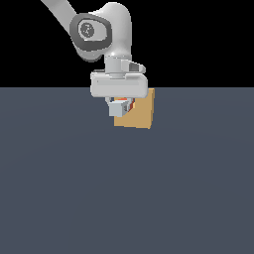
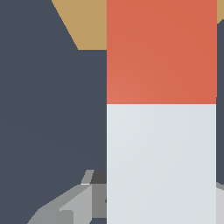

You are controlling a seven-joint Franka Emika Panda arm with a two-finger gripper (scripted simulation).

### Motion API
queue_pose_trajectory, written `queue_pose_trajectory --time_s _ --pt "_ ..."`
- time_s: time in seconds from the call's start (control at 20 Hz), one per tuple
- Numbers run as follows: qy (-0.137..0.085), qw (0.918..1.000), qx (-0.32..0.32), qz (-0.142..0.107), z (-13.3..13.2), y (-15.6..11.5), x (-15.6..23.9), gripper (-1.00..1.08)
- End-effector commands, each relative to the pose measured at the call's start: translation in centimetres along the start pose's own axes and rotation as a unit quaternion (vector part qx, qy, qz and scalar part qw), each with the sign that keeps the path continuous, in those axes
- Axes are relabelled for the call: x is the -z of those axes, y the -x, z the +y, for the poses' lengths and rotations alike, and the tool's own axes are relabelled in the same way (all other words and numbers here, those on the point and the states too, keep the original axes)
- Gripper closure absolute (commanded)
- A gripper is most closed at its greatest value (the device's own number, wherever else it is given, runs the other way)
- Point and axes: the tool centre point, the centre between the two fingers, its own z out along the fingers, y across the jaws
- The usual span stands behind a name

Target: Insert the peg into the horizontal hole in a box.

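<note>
The tan box (image 1: 140,110) stands on the grey floor just behind my gripper (image 1: 120,107). The gripper is shut on the peg (image 1: 118,108), whose pale grey end face points at the exterior camera; a sliver of its orange-red end shows behind it toward the box. In the wrist view the peg (image 2: 161,131) fills the middle, pale grey near the fingers (image 2: 65,205) and orange-red toward the box (image 2: 85,24). The red end overlaps the box's edge. The hole is hidden behind the peg and gripper.
The dark grey floor (image 1: 124,188) spreads around the box on all sides. The arm's white wrist and hand (image 1: 119,84) hang over the box's near face.
</note>
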Motion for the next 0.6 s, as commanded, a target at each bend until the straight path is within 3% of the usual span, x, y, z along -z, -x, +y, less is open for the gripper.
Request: queue_pose_trajectory --time_s 0.0,0.55 --pt "0.002 1.0 -0.002 0.001 0.17 -0.16 0.23 1.08" --pt "0.003 1.0 0.001 0.002 0.32 -0.09 0.38 1.08"
